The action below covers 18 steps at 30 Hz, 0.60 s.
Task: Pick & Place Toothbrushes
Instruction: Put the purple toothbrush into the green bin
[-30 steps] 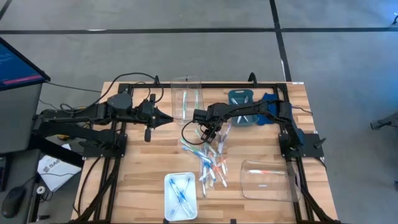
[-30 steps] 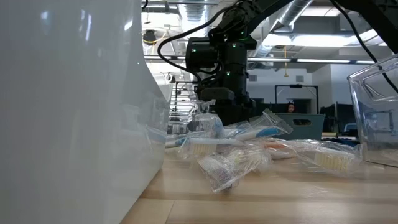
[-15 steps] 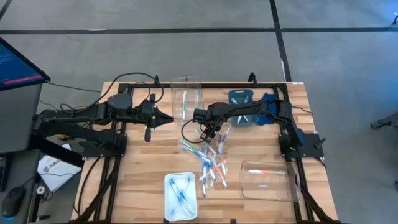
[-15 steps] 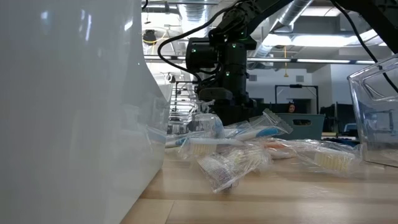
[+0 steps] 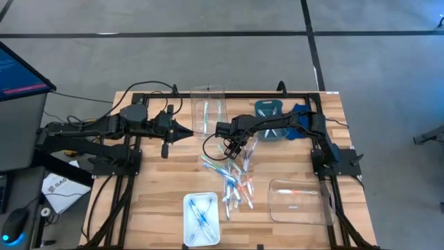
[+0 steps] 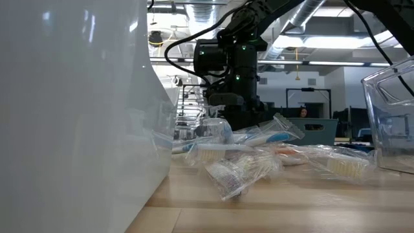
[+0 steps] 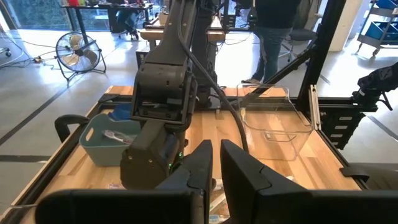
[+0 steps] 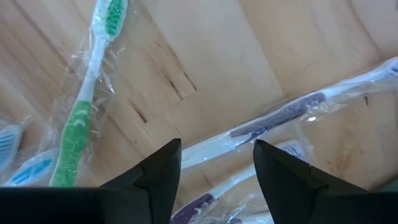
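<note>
A loose pile of wrapped toothbrushes (image 5: 232, 173) lies flat on the wooden table's middle. My right gripper (image 5: 231, 148) points down over the pile's far end, open. In the right wrist view its fingers (image 8: 158, 168) stand on either side of a white and purple toothbrush (image 8: 292, 109); whether they touch it I cannot tell. A green toothbrush (image 8: 93, 81) lies beside it. My left gripper (image 5: 189, 132) waits raised at the left, shut on nothing (image 7: 216, 165).
A clear bin (image 5: 208, 111) holding toothbrushes stands at the far middle, with a blue-grey bin (image 5: 269, 110) to its right. A large clear bin (image 5: 298, 201) sits near right. A white tray (image 5: 201, 208) with blue toothbrushes sits at the near edge. A black frame rims the table.
</note>
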Each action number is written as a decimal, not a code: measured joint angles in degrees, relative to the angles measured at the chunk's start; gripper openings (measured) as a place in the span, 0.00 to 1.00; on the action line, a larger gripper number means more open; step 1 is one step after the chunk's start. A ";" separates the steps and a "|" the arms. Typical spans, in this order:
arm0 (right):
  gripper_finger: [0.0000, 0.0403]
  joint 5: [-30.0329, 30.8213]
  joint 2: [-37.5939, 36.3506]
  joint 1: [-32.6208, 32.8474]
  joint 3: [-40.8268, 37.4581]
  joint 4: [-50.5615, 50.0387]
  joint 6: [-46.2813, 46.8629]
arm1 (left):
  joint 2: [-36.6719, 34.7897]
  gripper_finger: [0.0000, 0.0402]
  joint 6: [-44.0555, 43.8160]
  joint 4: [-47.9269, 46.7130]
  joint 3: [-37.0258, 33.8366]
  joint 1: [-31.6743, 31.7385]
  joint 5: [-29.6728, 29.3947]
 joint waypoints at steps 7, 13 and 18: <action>0.49 -1.45 -0.58 -0.42 -7.08 4.99 1.36 | 0.00 0.06 0.00 -0.02 0.00 0.00 -0.01; 0.49 -1.87 -0.79 -0.29 -9.93 7.82 1.25 | 0.00 0.06 0.00 0.04 0.00 0.00 0.00; 0.47 -1.86 -0.68 -0.04 -10.01 8.29 1.22 | 0.00 0.06 0.00 0.35 0.00 0.00 0.00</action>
